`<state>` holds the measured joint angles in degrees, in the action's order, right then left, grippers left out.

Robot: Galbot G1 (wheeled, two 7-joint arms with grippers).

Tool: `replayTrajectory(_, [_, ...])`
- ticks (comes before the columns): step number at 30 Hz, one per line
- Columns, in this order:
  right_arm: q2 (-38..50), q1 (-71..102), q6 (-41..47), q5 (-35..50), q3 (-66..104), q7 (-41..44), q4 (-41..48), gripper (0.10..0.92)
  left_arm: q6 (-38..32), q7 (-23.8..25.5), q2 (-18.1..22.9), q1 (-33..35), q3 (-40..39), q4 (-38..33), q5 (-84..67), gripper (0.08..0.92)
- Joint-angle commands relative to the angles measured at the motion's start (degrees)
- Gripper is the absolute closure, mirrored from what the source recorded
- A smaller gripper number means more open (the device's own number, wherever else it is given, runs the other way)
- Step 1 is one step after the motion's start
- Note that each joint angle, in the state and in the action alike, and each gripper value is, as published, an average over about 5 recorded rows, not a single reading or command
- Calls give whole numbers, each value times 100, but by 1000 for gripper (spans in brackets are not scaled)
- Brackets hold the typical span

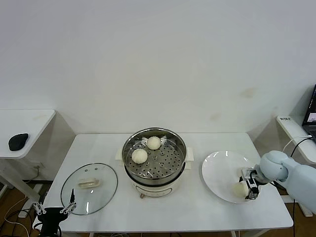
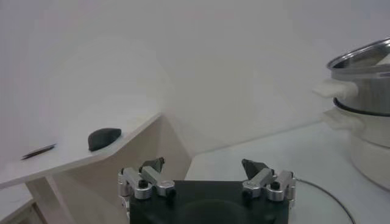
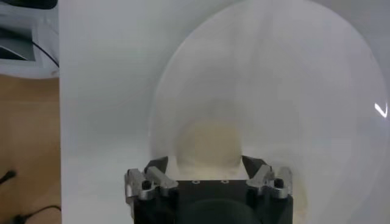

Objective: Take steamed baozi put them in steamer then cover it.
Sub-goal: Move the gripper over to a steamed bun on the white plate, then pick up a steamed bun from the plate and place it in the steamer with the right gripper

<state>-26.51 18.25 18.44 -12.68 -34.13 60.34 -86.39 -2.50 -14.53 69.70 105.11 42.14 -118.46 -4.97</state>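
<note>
Head view: we see the white table (image 1: 197,212) carrying, from the robot's left to its right, the cover (image 1: 89,188), the steamer (image 1: 154,160) and a white plate (image 1: 222,175). The steamer stands at the middle of the table, its steel basket open on top of the cream pot base. Two steamed baozi (image 1: 139,156) lie on its perforated floor, one toward the far rim and one nearer the robot's left side, close together but apart. The cover lies flat on the table, well apart from the steamer, its cream handle facing up.

A third bun (image 1: 240,189) sits on the near part of the plate. The right gripper (image 1: 250,187) reaches over the plate's right edge to this bun. The right wrist view adds what the head view leaves unclear: the fingers (image 3: 159,165) stand on either side of the bun (image 3: 208,145), spread about as wide as it, and we cannot tell whether they press on it.

The left gripper (image 1: 55,209) is held well above the near left corner of the table, just beside the cover's rim. Only the left wrist view shows its fingers (image 2: 152,165) plainly spread with nothing between them; it also shows the steamer's side (image 2: 365,91) and a dark mouse (image 2: 104,137) on a side desk (image 2: 61,159).
</note>
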Motion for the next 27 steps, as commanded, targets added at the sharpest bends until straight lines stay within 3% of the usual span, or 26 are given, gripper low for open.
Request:
replayTrajectory(1, [-62,24,57,39,36,-28,54,405,-2,-1,9,-2,-13,-13,2,177])
replayTrajectory(11, [-24,-432,83,225,-93,22,-34,477,-1,-1,33,14,-10,-85,10,177])
replayTrajectory(20, [29,-2457,197,1069,-969,157,-262,482,10,7,-3,8,-9,-156,13,177])
replayTrajectory(27, [-605,-4487,311,1808,-2122,218,-217,475,10,5,-19,35,-18,-200,16,177])
